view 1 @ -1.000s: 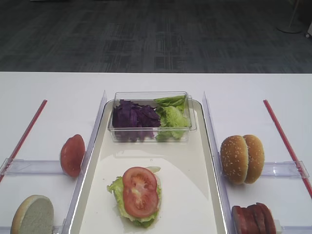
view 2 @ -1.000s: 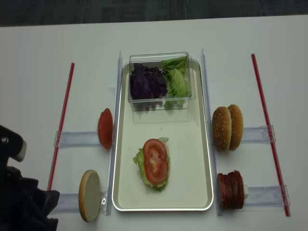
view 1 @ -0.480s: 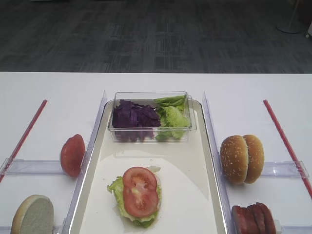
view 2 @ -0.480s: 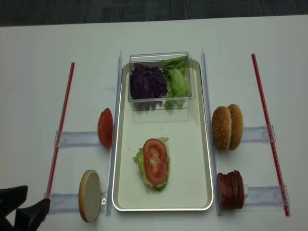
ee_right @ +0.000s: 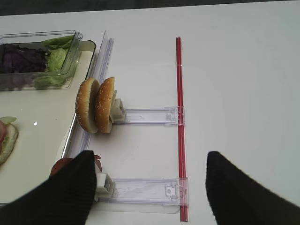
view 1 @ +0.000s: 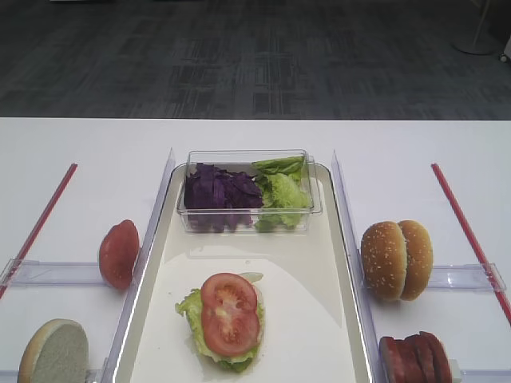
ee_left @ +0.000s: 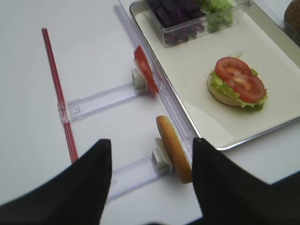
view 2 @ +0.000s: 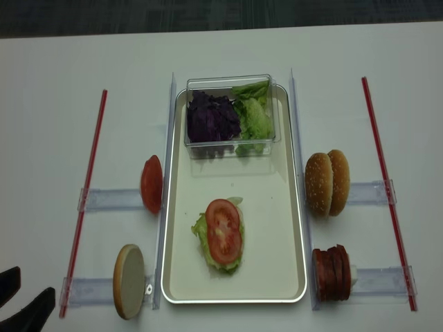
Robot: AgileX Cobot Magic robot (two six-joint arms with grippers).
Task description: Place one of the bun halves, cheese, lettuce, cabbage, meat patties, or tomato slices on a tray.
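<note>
On the long cream tray (view 2: 273, 207) a tomato slice (view 2: 223, 231) lies on lettuce (view 2: 201, 235) over a bun half. Left of the tray another bun half (view 2: 129, 281) stands on edge in a clear holder. Two more bun halves (view 2: 327, 182) and the meat patties (view 2: 332, 272) stand right of the tray. My left gripper (view 2: 31, 282) is open and empty at the near-left corner; in its wrist view the standing bun half (ee_left: 173, 150) shows between its fingers (ee_left: 105, 159). My right gripper (ee_right: 150, 157) hangs open and empty back from the patty holder.
A clear plastic box (view 2: 230, 81) at the tray's far end holds purple cabbage (view 2: 212, 116) and lettuce (view 2: 254, 117). A dull-red tomato end piece (view 2: 151, 184) stands left of the tray. Red strips (view 2: 86, 194) (view 2: 384, 180) and clear dividers (view 2: 169, 138) border the work area.
My left arm has drawn back toward the near-left corner, so only its fingertips still show there. The food and the tray have not moved.
</note>
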